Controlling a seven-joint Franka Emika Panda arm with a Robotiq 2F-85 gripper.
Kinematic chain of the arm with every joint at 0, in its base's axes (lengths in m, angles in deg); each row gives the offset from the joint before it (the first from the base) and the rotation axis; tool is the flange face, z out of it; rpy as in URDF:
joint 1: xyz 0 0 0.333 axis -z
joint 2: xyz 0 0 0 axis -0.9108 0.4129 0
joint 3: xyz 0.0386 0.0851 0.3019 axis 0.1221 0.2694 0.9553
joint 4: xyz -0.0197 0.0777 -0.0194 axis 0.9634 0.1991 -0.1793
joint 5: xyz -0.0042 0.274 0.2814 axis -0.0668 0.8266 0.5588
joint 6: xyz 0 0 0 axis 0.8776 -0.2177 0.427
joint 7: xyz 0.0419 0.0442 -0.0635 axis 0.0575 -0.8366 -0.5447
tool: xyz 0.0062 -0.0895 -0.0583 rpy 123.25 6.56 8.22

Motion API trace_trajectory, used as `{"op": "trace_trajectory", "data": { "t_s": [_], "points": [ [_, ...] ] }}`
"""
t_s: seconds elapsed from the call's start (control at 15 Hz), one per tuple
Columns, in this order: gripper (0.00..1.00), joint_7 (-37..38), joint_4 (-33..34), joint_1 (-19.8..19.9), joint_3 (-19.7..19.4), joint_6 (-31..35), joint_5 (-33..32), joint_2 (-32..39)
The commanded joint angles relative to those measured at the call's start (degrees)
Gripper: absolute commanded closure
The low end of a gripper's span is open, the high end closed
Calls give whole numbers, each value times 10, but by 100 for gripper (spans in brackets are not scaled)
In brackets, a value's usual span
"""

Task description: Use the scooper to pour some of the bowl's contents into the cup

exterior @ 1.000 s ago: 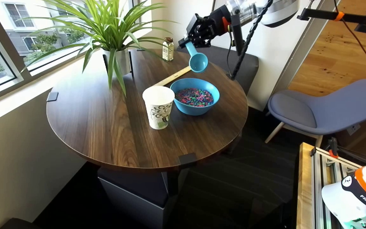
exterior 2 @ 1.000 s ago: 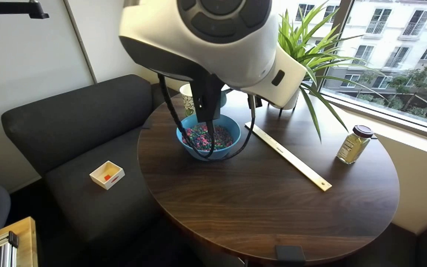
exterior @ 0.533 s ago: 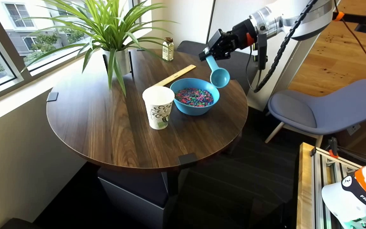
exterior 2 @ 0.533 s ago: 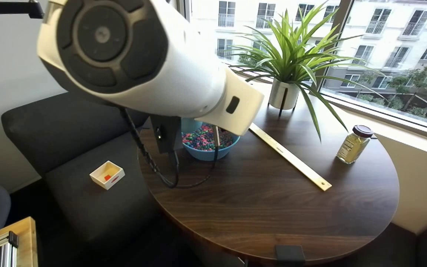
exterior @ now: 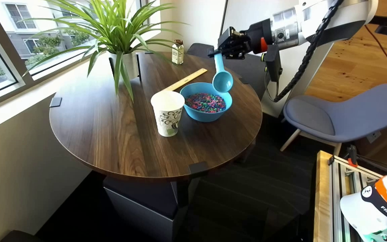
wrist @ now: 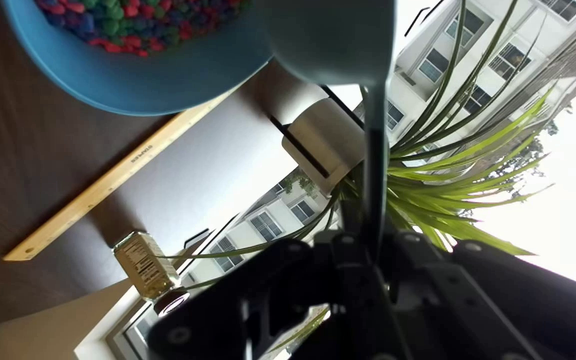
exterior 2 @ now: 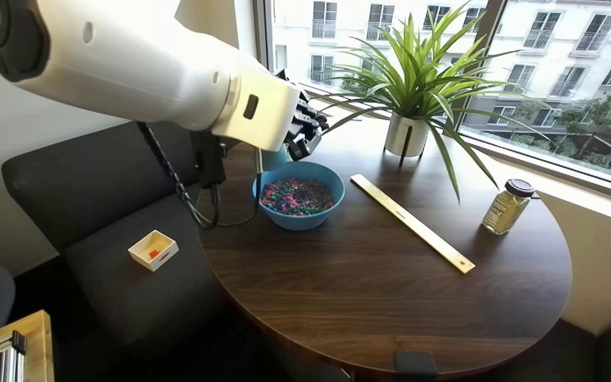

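Note:
My gripper (exterior: 215, 52) is shut on the handle of the light-blue scooper (exterior: 222, 81). The scooper hangs head-down, its open side facing an exterior view, and no pieces show in it. Its head overlaps the rim of the blue bowl (exterior: 198, 116); the height above the rim is hard to tell. The bowl holds small multicoloured pieces (exterior 2: 297, 196). The white patterned cup (exterior: 168, 117) stands upright beside the bowl; the arm hides it in an exterior view. In the wrist view, the scooper (wrist: 333, 40) is above the jaws (wrist: 363, 235), with the bowl (wrist: 118, 85) at upper left.
A long wooden ruler (exterior 2: 411, 223) lies on the round table behind the bowl. A potted plant (exterior: 124, 64) and a glass jar (exterior 2: 507, 207) stand near the window. A small white box (exterior 2: 153, 250) sits on the dark bench.
In an exterior view, the gripper and scooper moved right and down, then slightly left, bringing the scooper's head to the bowl's rim. The scooper turned more upright. Bowl and cup have not moved.

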Motion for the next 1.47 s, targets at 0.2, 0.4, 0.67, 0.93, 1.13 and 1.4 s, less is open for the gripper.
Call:
{"op": "trace_trajectory", "data": {
  "t_s": [0.2,0.4,0.67,0.93,1.13,1.4],
  "points": [
    [98,-68,23,14,-1,-9,43,2],
    [98,-165,42,33,-10,-49,57,7],
    [98,-234,43,47,-21,-110,56,32],
    [92,-221,40,46,-21,-103,41,39],
    [98,-225,45,46,-21,-103,41,56],
    [98,-345,64,57,-24,-120,106,68]
  ]
}}
